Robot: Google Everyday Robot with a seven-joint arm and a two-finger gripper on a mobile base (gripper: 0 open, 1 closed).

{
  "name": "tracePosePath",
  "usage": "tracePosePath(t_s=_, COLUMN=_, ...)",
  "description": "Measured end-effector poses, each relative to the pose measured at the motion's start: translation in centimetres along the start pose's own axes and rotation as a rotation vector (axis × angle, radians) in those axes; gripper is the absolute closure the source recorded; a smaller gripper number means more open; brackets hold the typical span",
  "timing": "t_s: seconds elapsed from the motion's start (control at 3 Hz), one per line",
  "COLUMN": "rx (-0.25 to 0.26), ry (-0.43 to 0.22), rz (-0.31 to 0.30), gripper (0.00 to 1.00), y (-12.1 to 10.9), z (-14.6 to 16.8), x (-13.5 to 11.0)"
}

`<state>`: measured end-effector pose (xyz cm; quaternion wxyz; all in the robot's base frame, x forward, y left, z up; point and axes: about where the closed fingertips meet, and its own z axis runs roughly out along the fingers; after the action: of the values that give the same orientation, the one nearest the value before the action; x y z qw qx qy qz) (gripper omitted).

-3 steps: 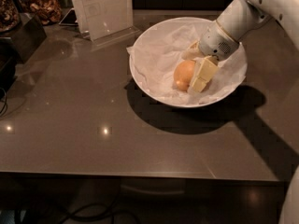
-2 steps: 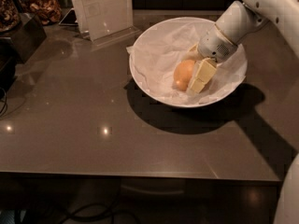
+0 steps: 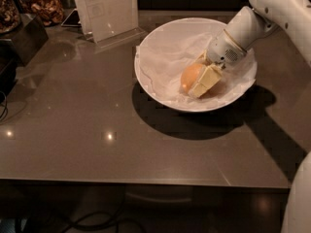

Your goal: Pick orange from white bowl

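Note:
The white bowl (image 3: 146, 76), lined with crumpled white paper, stands on the brown table right of centre. The small yellow-orange orange (image 3: 188, 75) lies in its middle, resting on the paper. My gripper (image 3: 196, 79) reaches down into the bowl from the upper right, on the white arm (image 3: 243, 30). Its pale fingers (image 3: 206, 79) sit on either side of the orange and are closing on it, the near one covering the fruit's right side. The orange is low in the bowl.
A clear acrylic sign holder (image 3: 108, 11) stands at the back, left of the bowl. Dark containers with snacks (image 3: 41, 6) and a dark box (image 3: 22, 38) are at the far left. The table's front edge (image 3: 146, 181) runs across the lower part.
The gripper stays at the orange inside the bowl. The orange and the bowl have not visibly moved.

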<state>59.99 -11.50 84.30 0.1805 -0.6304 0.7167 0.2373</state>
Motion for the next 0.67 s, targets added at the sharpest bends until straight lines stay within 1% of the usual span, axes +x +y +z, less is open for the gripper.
tracePosePath(t_s=0.33, rx=0.011, ry=-0.005, rz=0.013, gripper=0.74, y=0.0, z=-0.2, x=0.2)
tracePosePath(t_s=0.67, rx=0.055, ry=-0.012, rz=0.004, gripper=0.97, y=0.0, z=-1.4, x=-0.1)
